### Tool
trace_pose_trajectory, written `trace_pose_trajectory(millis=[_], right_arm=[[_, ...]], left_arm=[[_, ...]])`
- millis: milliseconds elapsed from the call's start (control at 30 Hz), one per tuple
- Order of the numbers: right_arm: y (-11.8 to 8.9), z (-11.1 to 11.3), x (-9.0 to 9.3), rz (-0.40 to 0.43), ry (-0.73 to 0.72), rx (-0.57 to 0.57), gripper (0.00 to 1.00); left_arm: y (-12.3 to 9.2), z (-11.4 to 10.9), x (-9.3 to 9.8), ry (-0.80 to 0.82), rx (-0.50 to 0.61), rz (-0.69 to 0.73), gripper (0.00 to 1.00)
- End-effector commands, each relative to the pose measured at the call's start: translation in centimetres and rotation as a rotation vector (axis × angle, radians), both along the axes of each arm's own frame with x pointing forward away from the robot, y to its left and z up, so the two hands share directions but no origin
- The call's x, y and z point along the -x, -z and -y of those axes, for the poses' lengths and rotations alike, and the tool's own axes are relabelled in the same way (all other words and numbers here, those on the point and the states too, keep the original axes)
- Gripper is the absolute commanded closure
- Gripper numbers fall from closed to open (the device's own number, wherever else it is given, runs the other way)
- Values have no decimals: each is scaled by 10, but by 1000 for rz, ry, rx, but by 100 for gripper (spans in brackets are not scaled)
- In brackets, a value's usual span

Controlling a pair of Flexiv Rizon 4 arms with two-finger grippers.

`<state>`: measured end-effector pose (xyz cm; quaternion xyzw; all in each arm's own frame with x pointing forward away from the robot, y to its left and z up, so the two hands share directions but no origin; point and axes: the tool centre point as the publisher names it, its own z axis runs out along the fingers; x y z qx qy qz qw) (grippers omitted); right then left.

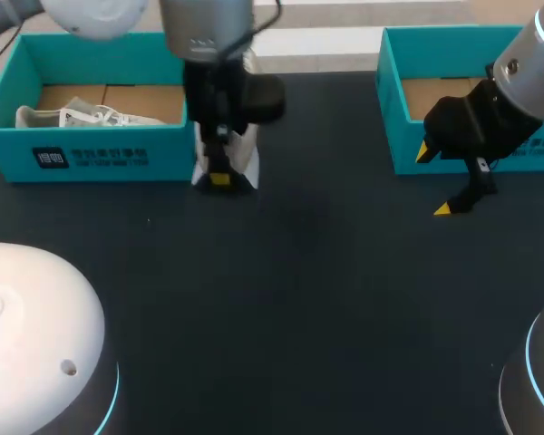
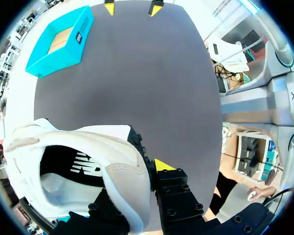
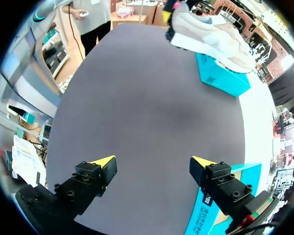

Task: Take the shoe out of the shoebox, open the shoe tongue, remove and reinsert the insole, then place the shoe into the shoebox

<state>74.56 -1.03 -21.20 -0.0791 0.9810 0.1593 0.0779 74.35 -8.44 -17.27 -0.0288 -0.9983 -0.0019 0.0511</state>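
Left gripper (image 1: 219,174) jaws were clamped on the white shoe (image 2: 88,142), just beside the teal shoebox (image 1: 100,156). Right gripper (image 3: 153,162) jaws stood apart over the dark table (image 1: 299,299).

My left arm (image 1: 204,36) comes in from the far left and hangs straight down, left of the middle. My left gripper (image 1: 219,178) points at the table, clamped on the heel wall of the shoe (image 2: 88,147); one yellow-tipped finger (image 2: 161,165) sits outside it, and the other is hidden by it. My right arm (image 1: 535,63) reaches in from the far right, wrist angled down and leftward. My right gripper (image 1: 433,181) is spread wide, holding nothing.
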Motion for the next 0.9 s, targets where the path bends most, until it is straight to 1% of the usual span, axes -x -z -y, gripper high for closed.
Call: trace_pose_trajectory(millis=[33,67,133,200,233,267,333,400,500,533,567,600,667,733,767,833,900], right_arm=[[1,-1,-1,-1,0,3,0],[1,-1,-1,-1,0,3,0],[1,-1,-1,-1,0,3,0],[1,-1,-1,-1,0,3,0],[1,-1,-1,-1,0,3,0],[1,-1,-1,-1,0,3,0],[1,-1,-1,-1,0,3,0],[1,-1,-1,-1,0,3,0],[1,-1,-1,-1,0,3,0],[1,-1,-1,-1,0,3,0],[1,-1,-1,-1,0,3,0],[1,-1,-1,-1,0,3,0],[1,-1,-1,-1,0,3,0],[1,-1,-1,-1,0,3,0],[1,-1,-1,-1,0,3,0],[1,-1,-1,-1,0,3,0],[1,-1,-1,-1,0,3,0]], left_arm=[[-9,-53,-24,3,35,-4,100],[-11,-66,-33,4,55,-10,100],[-12,-82,-45,20,63,-7,100],[-14,-105,-61,48,69,-28,100],[-14,-111,-65,51,63,-23,100],[-14,-124,-73,65,57,-30,100],[-15,-139,-82,80,45,-20,100],[-15,-160,-95,111,49,-39,100],[-15,-186,-112,107,53,-44,100],[-15,-192,-116,106,55,-41,100],[-16,-205,-124,107,63,-34,100],[-16,-211,-127,114,64,-27,100],[-18,-231,-141,132,58,-8,100],[-18,-244,-151,129,60,6,100],[-17,-254,-159,136,59,9,100],[-15,-268,-171,102,30,26,100],[-12,-279,-179,93,4,37,100]])
